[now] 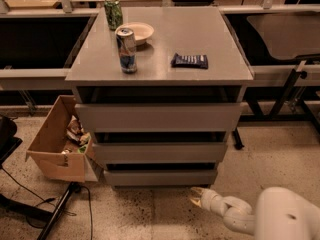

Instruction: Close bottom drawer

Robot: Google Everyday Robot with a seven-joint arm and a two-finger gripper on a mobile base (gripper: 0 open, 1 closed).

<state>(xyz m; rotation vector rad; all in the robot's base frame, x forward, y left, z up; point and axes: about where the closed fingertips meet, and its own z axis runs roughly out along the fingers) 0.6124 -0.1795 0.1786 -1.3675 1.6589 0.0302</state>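
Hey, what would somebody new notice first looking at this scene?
A grey cabinet fills the middle, its three drawer fronts stepped, with two cans, a bowl and a dark packet on top. The robot's white tool sits low near the floor, before the right end of the bottom drawer. An open cardboard box stands at the cabinet's left.

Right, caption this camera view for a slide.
Pale robot gripper hovers low before the flat grey bottom drawer of the cabinet.

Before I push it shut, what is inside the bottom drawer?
Only a dark slot shows above the plain grey bottom drawer front; contents are hidden. The gripper hangs low before its right end.
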